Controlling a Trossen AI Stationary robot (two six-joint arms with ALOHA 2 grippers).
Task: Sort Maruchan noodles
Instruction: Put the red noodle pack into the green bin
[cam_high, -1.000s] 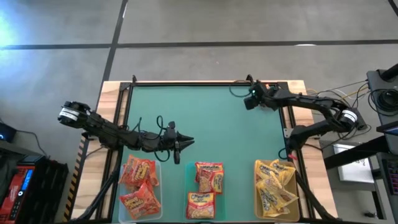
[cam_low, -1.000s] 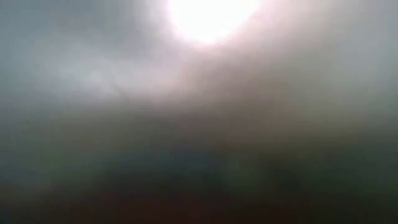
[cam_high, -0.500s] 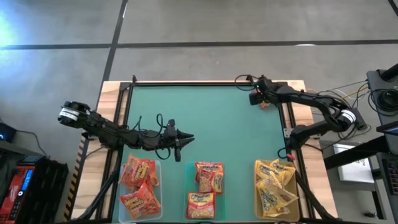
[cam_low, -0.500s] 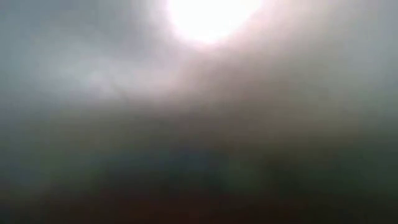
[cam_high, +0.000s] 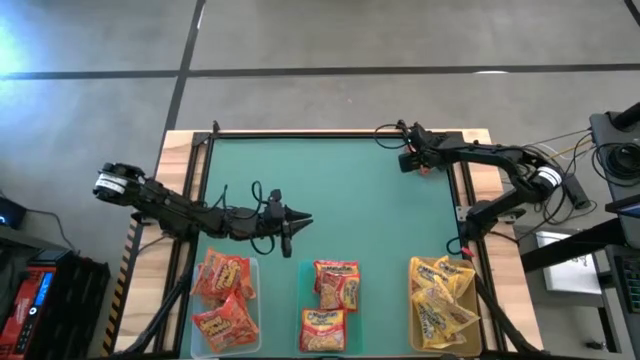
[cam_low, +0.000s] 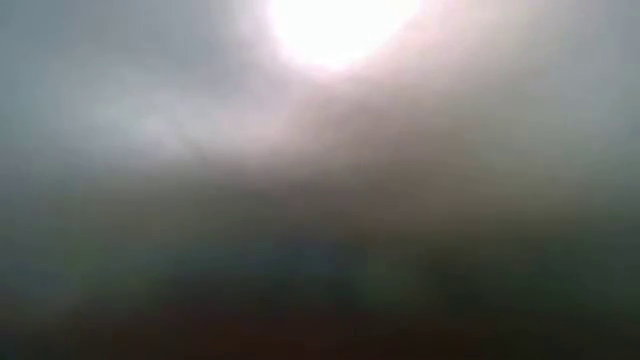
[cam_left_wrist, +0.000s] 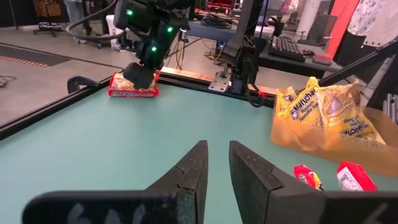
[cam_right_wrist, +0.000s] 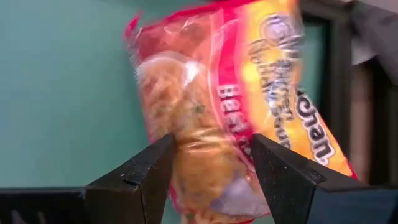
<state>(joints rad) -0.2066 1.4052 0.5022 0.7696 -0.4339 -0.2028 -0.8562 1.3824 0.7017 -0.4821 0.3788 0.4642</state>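
Note:
One red Maruchan noodle packet (cam_high: 427, 168) lies flat on the green mat at the table's far right corner. My right gripper (cam_high: 412, 160) hangs over it, slanting down and open, one finger on each side of the packet (cam_right_wrist: 211, 112). The left wrist view shows that gripper (cam_left_wrist: 140, 73) low over the packet (cam_left_wrist: 134, 87). My left gripper (cam_high: 303, 225) waits level above the middle of the mat. Its fingers (cam_left_wrist: 216, 152) are shut to a narrow slit with nothing between them. The low view shows only haze. My right gripper straddles the red packet's middle (cam_right_wrist: 205, 155) from above, slanting down, with the packet lying flat on the mat. I cannot tell whether the fingers (cam_right_wrist: 149, 168) touch it.
Three bins stand along the near edge: the left (cam_high: 258, 300) holds orange-red packets, the middle (cam_high: 301, 300) red ones, the right (cam_high: 411, 300) yellow ones. A black rail (cam_high: 300, 133) frames the mat. The mat's centre and far left are bare.
My right gripper has sunk toward the red packet at the far right corner and swung a little toward the table's right edge, tipping further down. Its fingers have stayed open.

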